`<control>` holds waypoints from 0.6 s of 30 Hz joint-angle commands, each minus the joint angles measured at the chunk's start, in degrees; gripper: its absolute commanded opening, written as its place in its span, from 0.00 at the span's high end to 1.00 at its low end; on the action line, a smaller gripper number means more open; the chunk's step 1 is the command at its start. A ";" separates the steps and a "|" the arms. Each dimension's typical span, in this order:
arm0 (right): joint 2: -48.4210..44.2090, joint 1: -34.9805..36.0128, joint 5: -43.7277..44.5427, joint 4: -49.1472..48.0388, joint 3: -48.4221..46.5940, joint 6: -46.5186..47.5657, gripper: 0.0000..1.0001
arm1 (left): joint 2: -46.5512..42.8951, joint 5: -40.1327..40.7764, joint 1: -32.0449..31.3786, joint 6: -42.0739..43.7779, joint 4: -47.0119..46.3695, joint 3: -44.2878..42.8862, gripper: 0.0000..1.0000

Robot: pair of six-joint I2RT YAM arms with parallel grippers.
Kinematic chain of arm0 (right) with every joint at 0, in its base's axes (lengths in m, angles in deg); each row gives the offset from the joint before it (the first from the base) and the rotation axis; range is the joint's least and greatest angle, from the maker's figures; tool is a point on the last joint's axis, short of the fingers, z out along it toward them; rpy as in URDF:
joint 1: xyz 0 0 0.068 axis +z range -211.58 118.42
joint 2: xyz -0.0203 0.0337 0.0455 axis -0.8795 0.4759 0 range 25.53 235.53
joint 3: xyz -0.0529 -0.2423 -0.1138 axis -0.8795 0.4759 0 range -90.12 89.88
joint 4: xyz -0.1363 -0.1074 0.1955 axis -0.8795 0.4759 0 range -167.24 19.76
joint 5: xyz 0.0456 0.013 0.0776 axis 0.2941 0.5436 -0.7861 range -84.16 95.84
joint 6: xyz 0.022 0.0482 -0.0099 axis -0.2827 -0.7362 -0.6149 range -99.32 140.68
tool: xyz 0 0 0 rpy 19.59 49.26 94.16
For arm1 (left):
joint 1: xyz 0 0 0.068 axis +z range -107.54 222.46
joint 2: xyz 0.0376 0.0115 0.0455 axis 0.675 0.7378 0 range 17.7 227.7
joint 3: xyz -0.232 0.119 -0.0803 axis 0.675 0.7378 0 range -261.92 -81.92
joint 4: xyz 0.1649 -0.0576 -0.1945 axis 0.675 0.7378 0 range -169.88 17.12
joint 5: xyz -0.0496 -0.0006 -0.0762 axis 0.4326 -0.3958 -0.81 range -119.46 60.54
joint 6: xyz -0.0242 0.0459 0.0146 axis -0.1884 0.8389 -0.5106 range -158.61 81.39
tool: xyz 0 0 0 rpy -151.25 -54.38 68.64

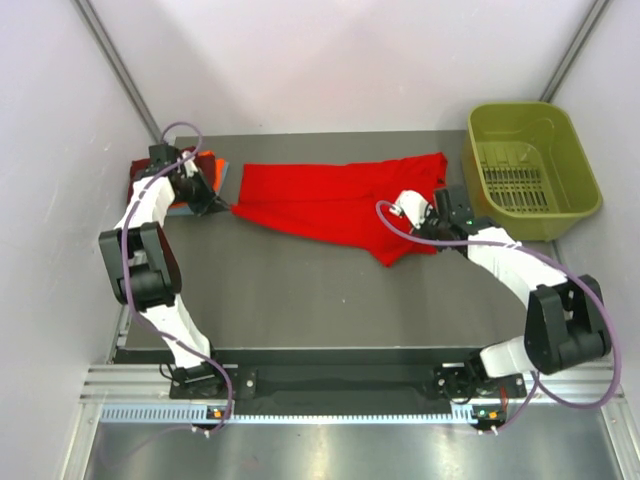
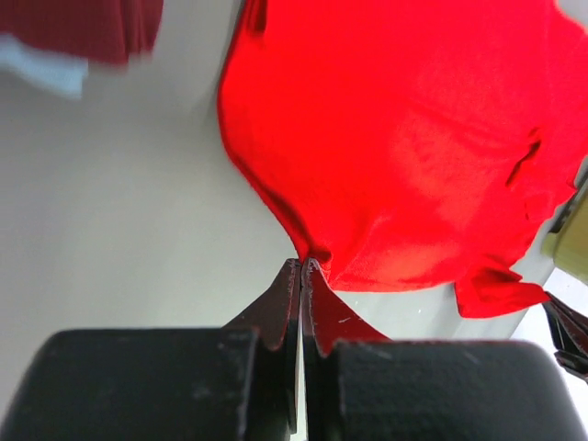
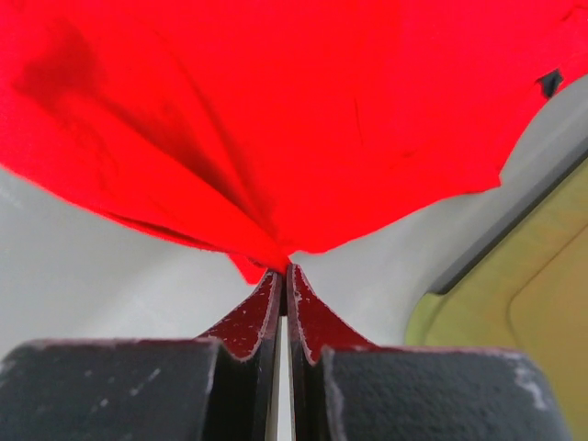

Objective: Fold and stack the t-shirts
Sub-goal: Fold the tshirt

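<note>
The red shirt [image 1: 340,195] lies stretched across the far side of the table [image 1: 320,300], its long axis running left to right between the arms. The left gripper [image 2: 301,268] is clenched on the shirt's left corner, just beside the folded stack [image 1: 212,168]. The right gripper [image 3: 283,271] pinches the lower right edge, near the green basket [image 1: 530,125]. Each arm has its own end, so a fold looks ready.

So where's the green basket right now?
In the top view, the olive-green basket sits at the table's far right corner, just right of the red t-shirt.
</note>
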 commanded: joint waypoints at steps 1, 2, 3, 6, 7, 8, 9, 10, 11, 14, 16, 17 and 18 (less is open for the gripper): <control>1.81 -1.13 0.02 -2.92 -4.58 -0.78 1.00 | 2.45 0.27 0.17 1.66 -0.64 -4.99 1.00; 2.25 -1.39 0.28 -3.19 -5.98 -0.78 1.00 | 3.76 0.19 0.25 1.84 -0.64 -6.66 1.00; 3.04 -1.92 0.54 -3.88 -6.69 -0.96 1.00 | 4.47 0.45 0.17 1.93 -0.81 -7.46 1.00; 5.50 -3.32 0.98 -4.85 -10.20 -1.57 1.00 | 7.64 0.45 -0.01 1.84 -1.34 -10.88 1.00; 6.29 -3.59 0.98 -5.12 -11.25 -1.75 1.00 | 8.60 0.45 -0.10 2.01 -1.43 -12.63 1.00; 7.86 -4.29 1.16 -5.56 -13.53 -2.18 1.00 | 10.26 0.63 -0.36 2.10 -1.34 -13.69 1.00; 8.66 -4.47 1.16 -5.91 -14.77 -2.27 1.00 | 11.15 0.80 -0.45 2.36 -1.34 -14.57 1.00; 9.63 -4.64 1.25 -6.17 -16.00 -2.36 1.00 | 11.94 1.15 -0.62 2.71 -1.25 -16.24 1.00; 11.38 -4.82 1.34 -6.61 -18.53 -2.45 1.00 | 13.43 1.15 -0.97 2.89 -1.25 -16.95 1.00; 15.33 -5.26 1.77 -7.58 -24.24 -2.63 1.00 | 15.81 1.77 -2.03 3.60 -1.52 -19.59 1.00; 17.27 -5.26 2.04 -7.58 -27.16 -2.63 1.00 | 16.95 2.03 -3.08 3.95 -1.60 -21.69 1.00; 19.11 -5.44 2.21 -7.67 -29.87 -2.80 1.00 | 17.92 1.95 -3.43 4.04 -1.78 -22.40 1.00; 20.09 -5.52 2.48 -8.19 -31.12 -2.89 1.00 | 18.54 1.95 -4.13 4.12 -1.78 -23.36 1.00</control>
